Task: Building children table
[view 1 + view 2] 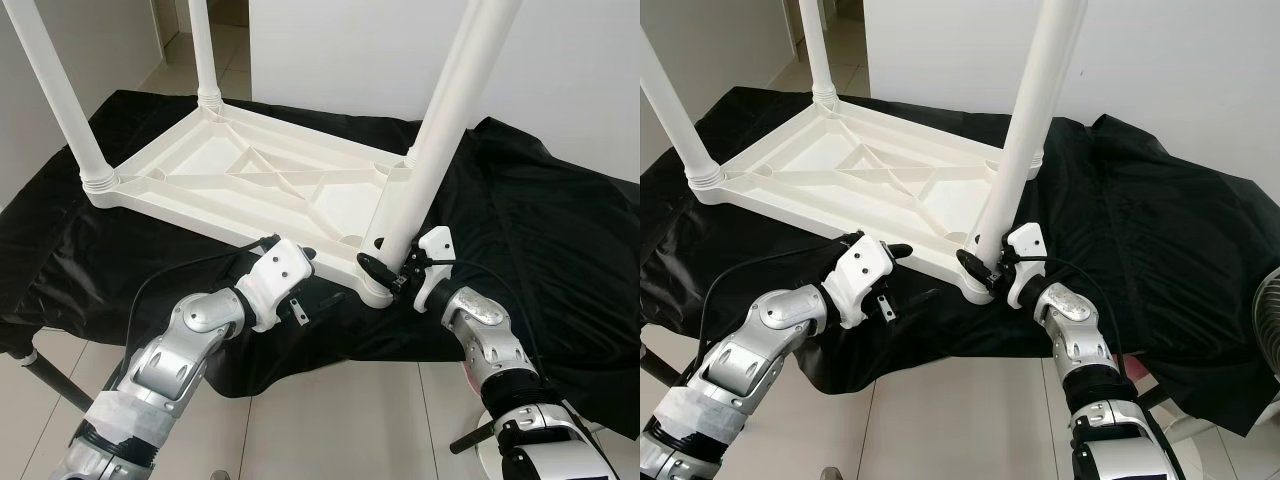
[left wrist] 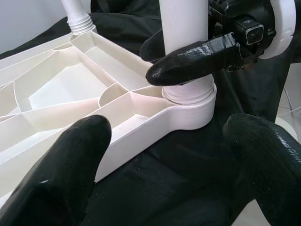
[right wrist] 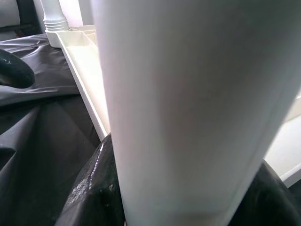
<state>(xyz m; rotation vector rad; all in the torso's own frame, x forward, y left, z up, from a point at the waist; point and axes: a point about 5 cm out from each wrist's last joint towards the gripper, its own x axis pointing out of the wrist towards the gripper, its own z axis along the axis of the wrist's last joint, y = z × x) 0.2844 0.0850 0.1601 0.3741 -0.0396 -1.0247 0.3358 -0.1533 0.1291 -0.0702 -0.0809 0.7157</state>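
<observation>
Clamping my right gripper (image 1: pixel 385 270) on the leg (image 1: pixel 440 130) just above its corner socket, I am steadying it upright. The tabletop (image 1: pixel 250 170) is lying inverted on black cloth (image 1: pixel 540 220). My left gripper (image 1: pixel 300 250), fingers apart, is waiting beside the rim.

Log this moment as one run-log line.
right gripper: shut on near table leg at corner socket | left gripper: open, beside tabletop edge
</observation>
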